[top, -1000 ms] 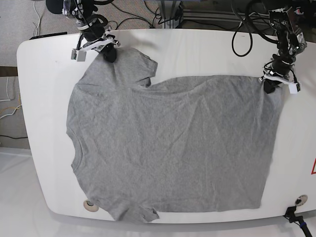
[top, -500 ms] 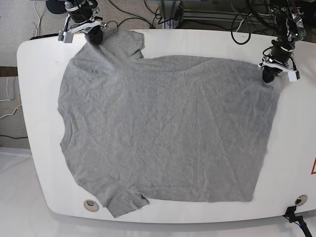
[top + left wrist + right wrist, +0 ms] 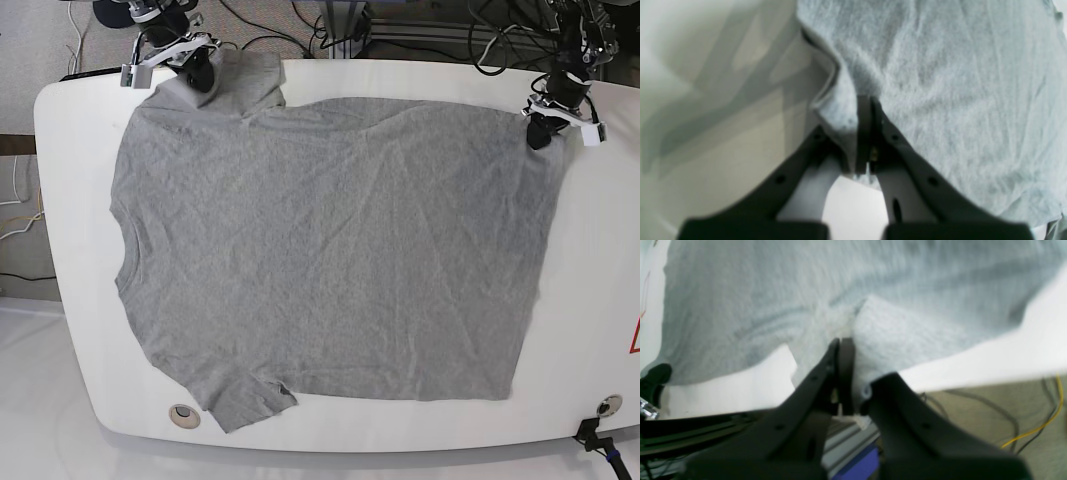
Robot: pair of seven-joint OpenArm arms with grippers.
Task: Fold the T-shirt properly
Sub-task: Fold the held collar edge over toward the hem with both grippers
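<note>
Left wrist: left tool (image 3: pixel 864 133), jaws closed on T-shirt (image 3: pixel 957 83) hem corner.

Right wrist: right tool (image 3: pixel 848 373), jaws closed on a sleeve fold; slip risk, since the pinch is thin.

Base: T-shirt flat on surface (image 3: pixel 70 200), spanning most of it; long axis across the surface, collar toward its left edge, hem toward its right.

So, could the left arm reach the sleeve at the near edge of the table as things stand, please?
Probably not right away: the left gripper is shut on the T-shirt at its far hem corner, and the near sleeve lies diagonally across the table.
</note>
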